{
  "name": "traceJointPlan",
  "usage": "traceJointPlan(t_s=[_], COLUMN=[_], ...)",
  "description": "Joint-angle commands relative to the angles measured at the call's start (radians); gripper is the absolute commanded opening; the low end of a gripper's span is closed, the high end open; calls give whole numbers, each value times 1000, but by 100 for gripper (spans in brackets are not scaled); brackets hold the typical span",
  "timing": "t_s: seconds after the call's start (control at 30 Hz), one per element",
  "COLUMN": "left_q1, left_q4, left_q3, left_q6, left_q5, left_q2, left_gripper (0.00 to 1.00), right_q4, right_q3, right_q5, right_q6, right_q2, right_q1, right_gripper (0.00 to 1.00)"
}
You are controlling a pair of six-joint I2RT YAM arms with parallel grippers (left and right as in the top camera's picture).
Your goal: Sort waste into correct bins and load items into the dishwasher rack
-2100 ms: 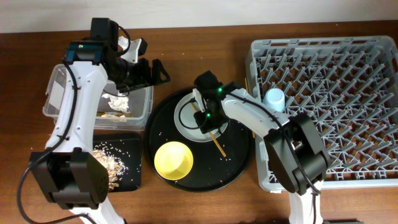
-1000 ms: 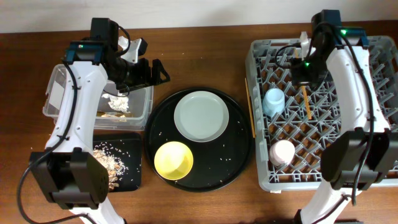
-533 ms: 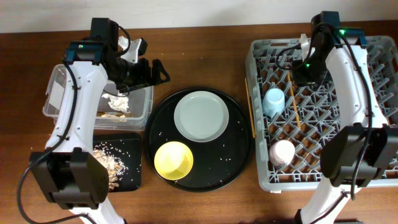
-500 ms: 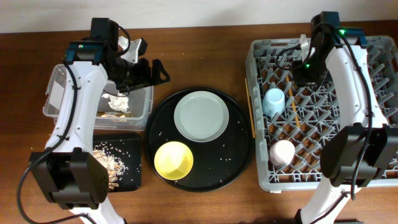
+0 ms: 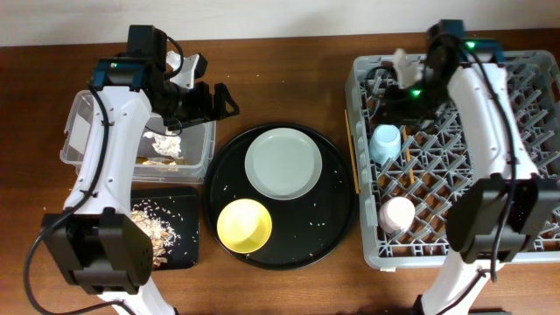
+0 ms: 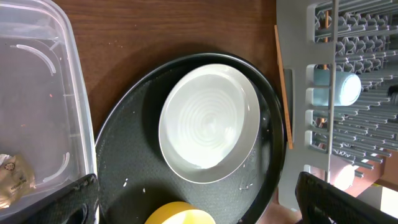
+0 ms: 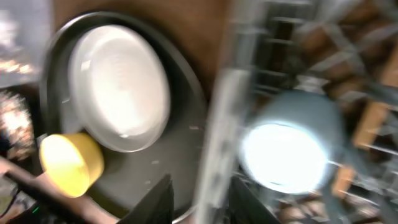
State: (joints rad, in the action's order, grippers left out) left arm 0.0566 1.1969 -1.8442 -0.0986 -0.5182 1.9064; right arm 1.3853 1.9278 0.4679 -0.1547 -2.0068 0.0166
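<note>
Brown desk (image 5: pixel 289 79), dishwasher rack (image 5: pixel 525 245) holding light-blue cup (image 5: pixel 385 143) and pink cup (image 5: pixel 398 213), plate (image 5: pixel 281 164) and yellow bowl (image 5: pixel 244 224) left of the rack, clear tub (image 5: pixel 203 144) farther left, its white label (image 5: pixel 77 136) unreadable, left pincer (image 6: pixel 199 202) wide, right pincer (image 7: pixel 199 202) narrow, empty.

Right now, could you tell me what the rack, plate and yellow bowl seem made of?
Dishwasher rack: grey moulded plastic, matte, lattice floor with pegs.
Plate: pale, glossy, probably ceramic or melamine; concentric rings show.
Yellow bowl: smooth, uniform, likely plastic.

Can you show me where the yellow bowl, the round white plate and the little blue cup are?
Round yellow bowl (image 5: pixel 244 224), overhead view, middle of its inside.
Pale round plate (image 5: pixel 282 164), overhead view, its centre.
Small light-blue cup (image 5: pixel 385 143), overhead view, its middle.
</note>
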Motion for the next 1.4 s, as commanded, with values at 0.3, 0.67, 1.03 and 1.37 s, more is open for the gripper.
traceJointPlan(t_s=[0.3, 0.67, 1.03, 1.37], left_q1=[-3, -3, -3, -3], left_q4=[1, 1, 1, 1], left_q3=[-10, -10, -10, -10], left_q6=[-5, -5, -5, -6], left_q5=[3, 3, 3, 3], left_q2=[-16, -16, -16, -16], left_gripper=[100, 100, 100, 100], right_q4=[-15, -134, -108, -128], right_q3=[-75, -211, -213, -213], right_q5=[-272, -524, -532, -391], right_q6=[242, 242, 240, 238], right_q2=[-10, -10, -10, -10], right_q1=[-235, -230, -140, -140], right_gripper=[29, 29, 29, 29])
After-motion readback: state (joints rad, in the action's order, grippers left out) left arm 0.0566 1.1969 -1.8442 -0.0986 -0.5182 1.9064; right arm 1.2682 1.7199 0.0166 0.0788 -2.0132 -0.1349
